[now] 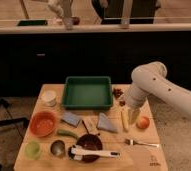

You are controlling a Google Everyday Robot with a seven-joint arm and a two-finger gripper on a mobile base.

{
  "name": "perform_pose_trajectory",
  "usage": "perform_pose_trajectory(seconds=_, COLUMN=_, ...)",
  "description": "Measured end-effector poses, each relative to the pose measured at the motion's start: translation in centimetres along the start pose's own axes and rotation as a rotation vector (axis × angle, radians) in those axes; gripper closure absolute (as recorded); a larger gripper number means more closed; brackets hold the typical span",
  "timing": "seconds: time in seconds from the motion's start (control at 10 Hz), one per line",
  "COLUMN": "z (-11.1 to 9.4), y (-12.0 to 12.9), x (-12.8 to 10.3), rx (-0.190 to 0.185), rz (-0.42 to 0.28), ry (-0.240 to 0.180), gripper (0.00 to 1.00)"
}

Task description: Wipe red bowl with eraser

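The eraser is the one to watch, folks: it lies near the middle of the bench, a little in front of the green tray. It is boxed in by the blue-grey pad on the side of the left edge and the grey triangular piece on the side of the right edge. Both are just beside it, and I cannot say whether they touch. The gripper hangs well above the bench toward the right edge, off the tray's front right corner, near an orange fruit. Whether it is apart or together I cannot tell, and nothing of the task is in it. So here is the line that matters: the eraser lies from the gripper straight toward the left edge. A long yellow item and that grey triangle stand between the 2. The block's long axis looks to run roughly from back edge to front edge, a touch slanted. A grasp, I judge, would close across its narrow width, along the left-right line. The red bowl waits near the left edge, further along that same line and well apart from the gripper. With only 1 arm, the whole trip goes leftward: eraser first, bowl after. The pickup is not yet begun.
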Motion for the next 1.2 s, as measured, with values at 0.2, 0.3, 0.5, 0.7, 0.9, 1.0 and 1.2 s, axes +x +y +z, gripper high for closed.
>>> perform_pose_trajectory(seconds=0.2, z=0.1, y=-0.1, x=-2.8, rx=0.068, rz=-0.216, ry=0.018, gripper=0.20)
perform_pose_trajectory(seconds=0.3, z=0.2, y=0.1, x=-4.0, rx=0.104, rz=-0.348, ry=0.048, gripper=0.20)
perform_pose_trajectory(seconds=0.5, z=0.6, y=0.7, x=-6.3, rx=0.150, rz=-0.580, ry=0.118, gripper=0.20)
perform_pose_trajectory(seconds=0.7, z=0.8, y=1.1, x=-7.2, rx=0.165, rz=-0.682, ry=0.154, gripper=0.20)
perform_pose_trajectory(seconds=0.9, z=0.8, y=1.0, x=-7.3, rx=0.167, rz=-0.689, ry=0.156, gripper=0.20)
perform_pose_trajectory(seconds=1.0, z=0.8, y=1.1, x=-7.1, rx=0.173, rz=-0.682, ry=0.152, gripper=0.20)
perform_pose_trajectory(seconds=1.2, z=0.9, y=0.7, x=-7.7, rx=0.257, rz=-0.747, ry=0.131, gripper=0.20)
